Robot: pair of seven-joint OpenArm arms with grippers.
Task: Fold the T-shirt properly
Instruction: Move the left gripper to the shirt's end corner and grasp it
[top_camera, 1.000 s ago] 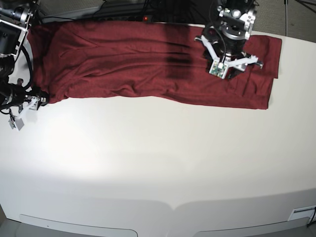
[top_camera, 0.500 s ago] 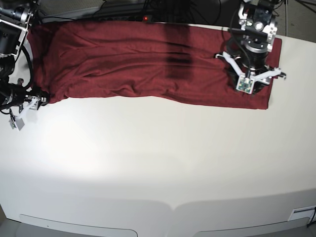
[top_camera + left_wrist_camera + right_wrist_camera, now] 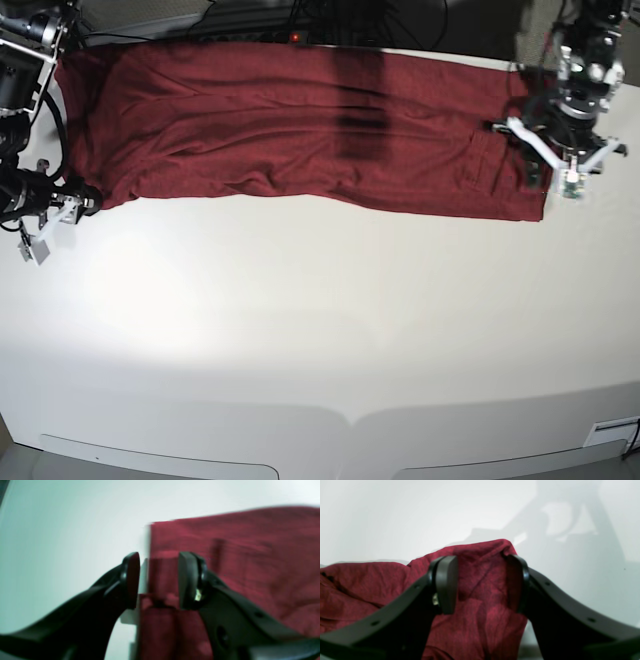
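Along the far side of the white table (image 3: 320, 330) the T-shirt (image 3: 300, 125) lies spread in one long maroon band, already doubled lengthwise. At each end is a pincer with jaws apart: the left gripper (image 3: 562, 165) straddles the cloth's edge, gripping nothing, and the right gripper (image 3: 62, 212) brackets the bunched opposite corner, placed, I judge, so both ends can be grasped together.
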